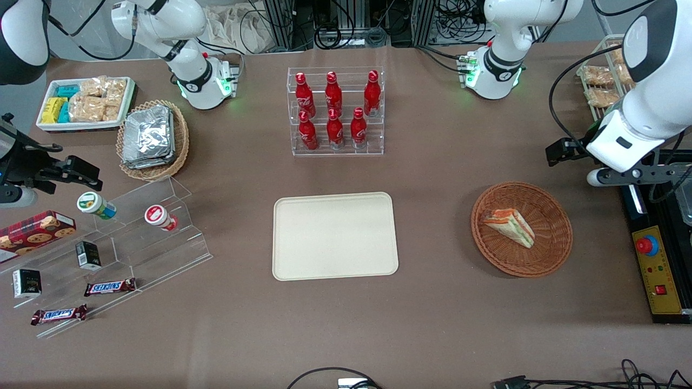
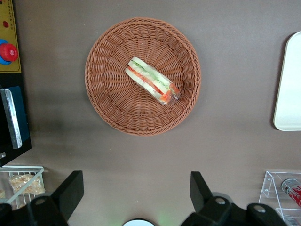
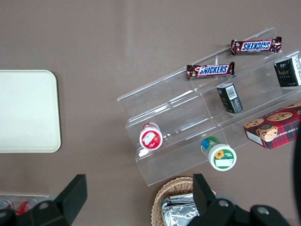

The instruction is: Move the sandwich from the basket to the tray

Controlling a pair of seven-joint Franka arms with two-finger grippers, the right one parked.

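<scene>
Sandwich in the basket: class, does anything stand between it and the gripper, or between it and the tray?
Nothing visible does. The sandwich lies uncovered in the basket, with the open gripper held above the table beside the basket. Only bare table separates the basket from the tray.

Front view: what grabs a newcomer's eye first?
Probably the six red bottles in their clear rack, farther from the front camera than the bare cream tray at mid-table. Next, the sandwich lying in the reddish-brown basket beside the tray, toward the working arm's end. The left gripper hangs open above the table near the basket, holding nothing.
</scene>
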